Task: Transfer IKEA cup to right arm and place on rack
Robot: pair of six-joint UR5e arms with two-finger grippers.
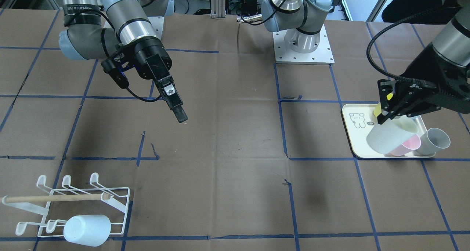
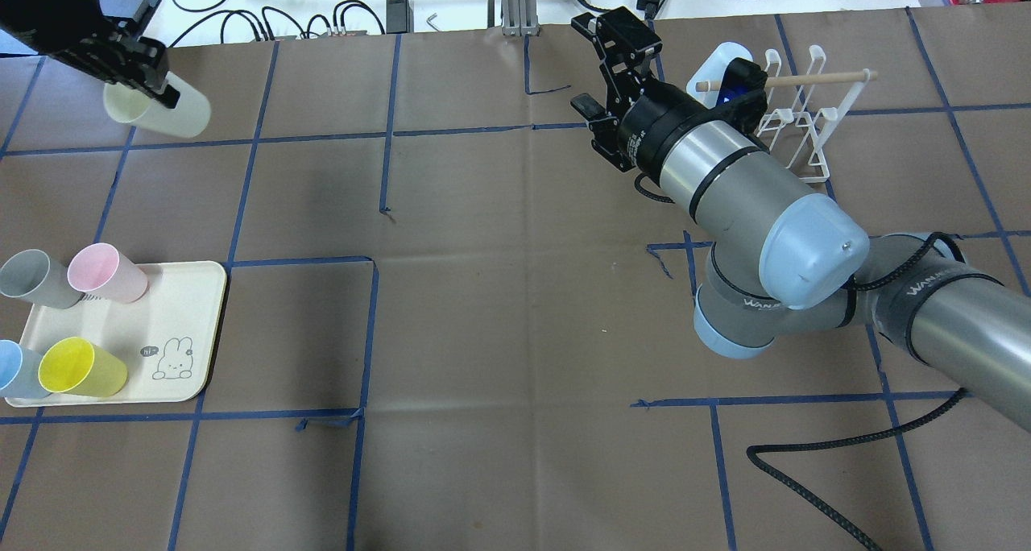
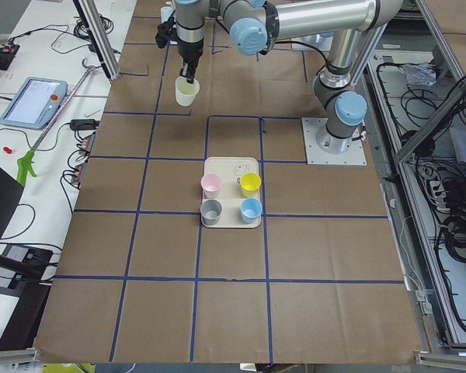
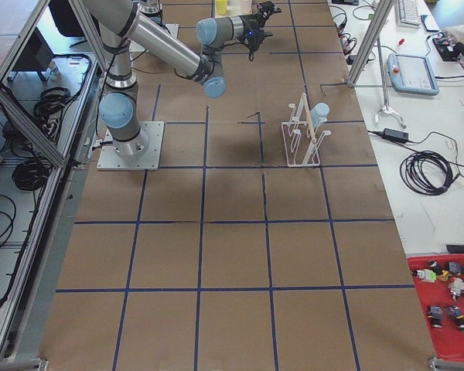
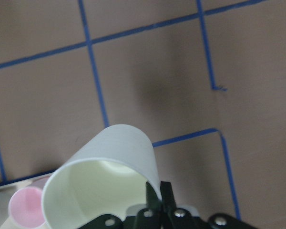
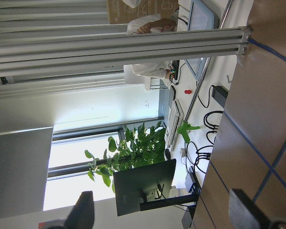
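My left gripper (image 2: 157,92) is shut on the rim of a cream cup (image 2: 161,112) and holds it tilted in the air, beyond the tray. The left wrist view shows the cup (image 5: 105,181) mouth-on, with the fingertips (image 5: 157,193) pinching its wall. In the front view the cup (image 1: 389,137) hangs over the tray's cups. My right gripper (image 2: 586,66) is open and empty, in the air left of the white wire rack (image 2: 805,128). It also shows in the front view (image 1: 180,115). The rack (image 1: 73,203) carries a pale blue cup (image 1: 87,230) on a prong.
A cream tray with a bear drawing (image 2: 173,309) holds grey (image 2: 32,279), pink (image 2: 105,273), blue (image 2: 12,370) and yellow (image 2: 80,367) cups. A black cable (image 2: 813,470) lies on the brown paper near the right arm. Blue tape lines grid the table.
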